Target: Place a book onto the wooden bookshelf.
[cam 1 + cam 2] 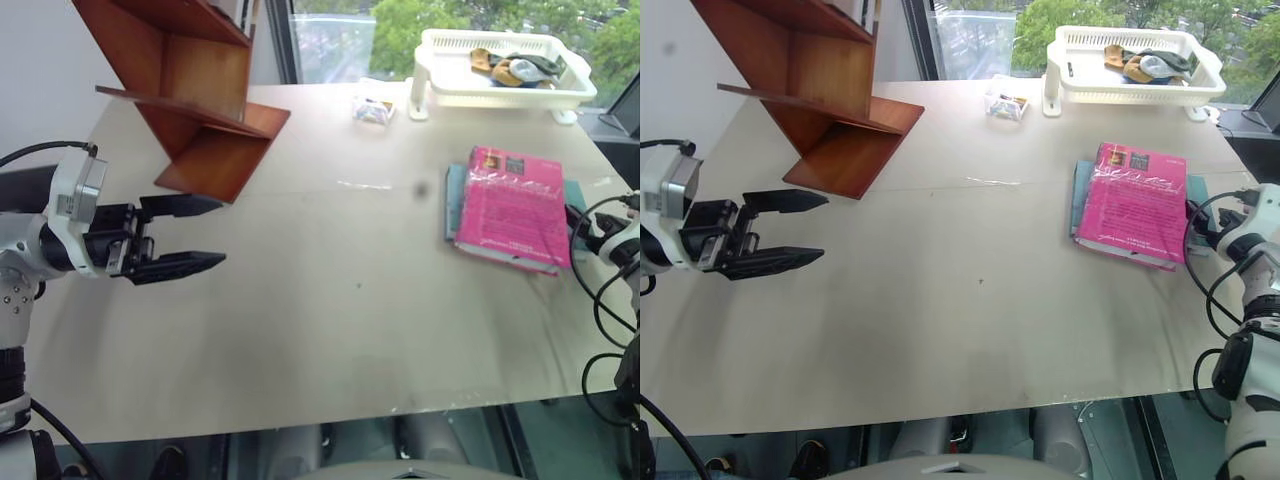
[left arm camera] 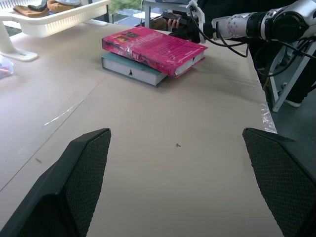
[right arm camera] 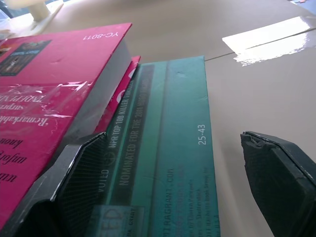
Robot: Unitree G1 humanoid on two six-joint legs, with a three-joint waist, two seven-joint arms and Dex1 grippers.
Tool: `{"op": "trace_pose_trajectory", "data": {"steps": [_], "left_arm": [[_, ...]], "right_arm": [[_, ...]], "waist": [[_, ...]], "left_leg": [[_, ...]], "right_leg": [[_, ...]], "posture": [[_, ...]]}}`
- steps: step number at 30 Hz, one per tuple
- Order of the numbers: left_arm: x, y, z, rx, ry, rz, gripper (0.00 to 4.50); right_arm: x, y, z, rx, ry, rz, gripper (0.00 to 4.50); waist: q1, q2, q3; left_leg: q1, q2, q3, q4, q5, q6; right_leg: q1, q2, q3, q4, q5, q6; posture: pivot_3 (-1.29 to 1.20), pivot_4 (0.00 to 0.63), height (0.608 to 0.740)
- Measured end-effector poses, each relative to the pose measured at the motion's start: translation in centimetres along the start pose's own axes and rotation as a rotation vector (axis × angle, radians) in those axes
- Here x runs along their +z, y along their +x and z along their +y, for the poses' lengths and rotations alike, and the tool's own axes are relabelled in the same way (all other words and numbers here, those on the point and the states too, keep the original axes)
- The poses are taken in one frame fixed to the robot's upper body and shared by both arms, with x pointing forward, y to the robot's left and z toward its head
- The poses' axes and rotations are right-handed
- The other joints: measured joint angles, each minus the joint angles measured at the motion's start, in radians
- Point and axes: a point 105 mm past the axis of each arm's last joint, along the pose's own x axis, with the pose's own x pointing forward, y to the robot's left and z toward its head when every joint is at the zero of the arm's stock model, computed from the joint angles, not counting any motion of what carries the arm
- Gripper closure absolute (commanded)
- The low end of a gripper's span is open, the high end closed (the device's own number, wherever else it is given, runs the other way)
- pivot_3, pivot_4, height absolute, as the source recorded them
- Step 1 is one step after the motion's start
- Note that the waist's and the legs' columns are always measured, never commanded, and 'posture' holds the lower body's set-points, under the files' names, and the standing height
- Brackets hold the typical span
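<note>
Your left gripper (image 1: 200, 233) hovers wide open at frame left, pointing right; your right gripper (image 3: 173, 187), jaws wide, sits against the book (image 1: 513, 207) at right.

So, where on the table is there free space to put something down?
The wide beige tabletop between the reddish-brown wooden bookshelf and the thick pink hardcover book is bare, down to the near edge. It is crowded on the right, where that book lies on a thick teal book beside the open right pincer, and by the white plastic basket tray.
</note>
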Motion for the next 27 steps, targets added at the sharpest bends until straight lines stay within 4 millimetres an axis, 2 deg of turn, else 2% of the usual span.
{"op": "trace_pose_trajectory", "data": {"steps": [6,11,19,21,27], "left_arm": [[-0.2,0.0,0.0,0.003,-0.006,0.003,0.00],[-0.4,-0.1,0.0,0.007,-0.003,0.009,0.00],[-0.6,-0.1,-0.1,0.010,-0.001,0.016,0.00],[-0.7,-0.1,-0.1,0.011,0.003,0.018,0.00],[-0.8,-0.1,-0.1,0.013,0.002,0.023,0.00]], "right_arm": [[0.1,0.3,-0.6,-0.084,-0.055,-0.020,0.06],[0.0,0.4,-0.4,-0.076,-0.045,-0.009,0.06],[-0.6,0.6,1.7,0.111,0.031,0.039,0.06],[-1.0,0.5,3.0,0.205,0.023,0.051,0.06],[-1.7,0.4,4.7,0.329,-0.021,0.075,0.06]], "waist": [[0.000,-0.001,0.000],[0.001,-0.001,0.000],[-0.007,-0.002,0.000],[-0.010,-0.002,0.000],[-0.015,-0.006,-0.002]], "left_leg": [[0.000,0.000,0.000,0.000,0.000,0.000],[0.000,0.000,0.000,0.000,0.000,0.000],[0.001,0.001,0.000,0.000,0.000,0.000],[0.001,0.001,0.000,0.000,0.000,0.000],[0.002,0.001,-0.001,0.000,0.000,0.000]], "right_leg": [[0.001,0.000,0.000,0.000,0.000,0.000],[0.001,0.000,0.000,0.000,0.000,0.000],[0.001,0.001,0.000,0.000,0.000,0.000],[0.001,0.001,0.000,0.000,0.000,0.000],[0.002,0.001,0.000,0.000,0.000,0.000]], "posture": [[0.00,0.150,0.740],[0.00,0.150,0.740],[0.00,0.150,0.740],[0.00,0.150,0.740],[0.00,0.150,0.740]]}}
